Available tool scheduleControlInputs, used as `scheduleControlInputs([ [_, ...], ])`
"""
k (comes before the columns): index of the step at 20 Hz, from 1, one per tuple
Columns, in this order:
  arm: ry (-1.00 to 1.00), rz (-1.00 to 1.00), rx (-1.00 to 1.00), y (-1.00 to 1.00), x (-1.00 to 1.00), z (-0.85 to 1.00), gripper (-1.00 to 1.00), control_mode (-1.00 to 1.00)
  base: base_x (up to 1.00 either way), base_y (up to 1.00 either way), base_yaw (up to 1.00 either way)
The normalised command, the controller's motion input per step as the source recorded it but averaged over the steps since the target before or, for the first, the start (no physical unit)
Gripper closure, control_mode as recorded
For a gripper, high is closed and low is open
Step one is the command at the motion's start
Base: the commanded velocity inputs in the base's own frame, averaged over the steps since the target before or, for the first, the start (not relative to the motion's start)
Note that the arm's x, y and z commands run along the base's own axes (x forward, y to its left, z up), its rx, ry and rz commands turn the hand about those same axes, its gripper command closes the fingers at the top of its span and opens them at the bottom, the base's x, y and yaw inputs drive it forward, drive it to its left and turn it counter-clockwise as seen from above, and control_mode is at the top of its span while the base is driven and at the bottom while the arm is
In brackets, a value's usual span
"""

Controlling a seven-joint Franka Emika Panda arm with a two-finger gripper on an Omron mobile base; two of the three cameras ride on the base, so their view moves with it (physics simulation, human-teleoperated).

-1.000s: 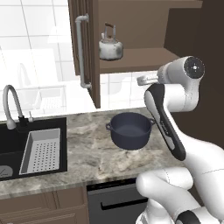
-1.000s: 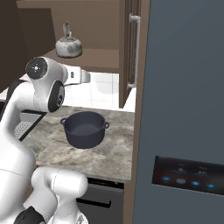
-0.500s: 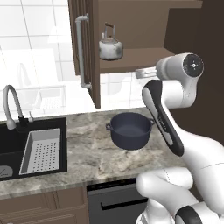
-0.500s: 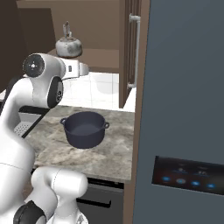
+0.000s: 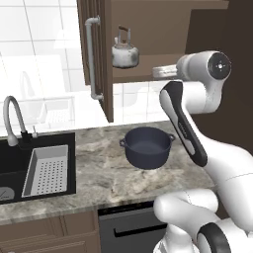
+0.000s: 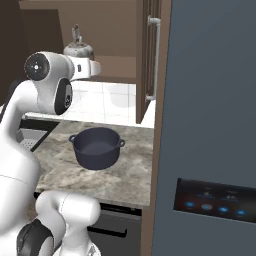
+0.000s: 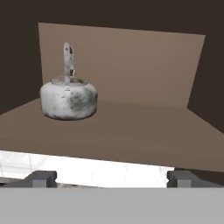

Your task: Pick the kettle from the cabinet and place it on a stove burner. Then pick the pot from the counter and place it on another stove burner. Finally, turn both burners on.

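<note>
Silvery kettle (image 7: 68, 99) upright on the shelf of the open cabinet (image 5: 99, 59), left of centre in the hand view, untouched. End effector (image 7: 111, 178) spread wide, empty, level with the shelf's front edge. Blue-grey pot (image 5: 147, 147) below on the counter (image 5: 99, 173), beside the sink (image 5: 29, 168).

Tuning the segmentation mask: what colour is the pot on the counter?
Dark blue-grey, inside and out. The pot shows best in the left base view.
</note>
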Motion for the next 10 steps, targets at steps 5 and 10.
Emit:
scheduleControlInputs([
  [5, -0.12, 0.0, 0.0, 0.05, 0.08, 0.17, -1.0, -1.0, 0.0, 0.0, 0.0],
  [10, -0.16, 0.01, 0.0, 0.1, 0.08, 0.18, -1.0, -1.0, 0.0, 0.0, 0.0],
])
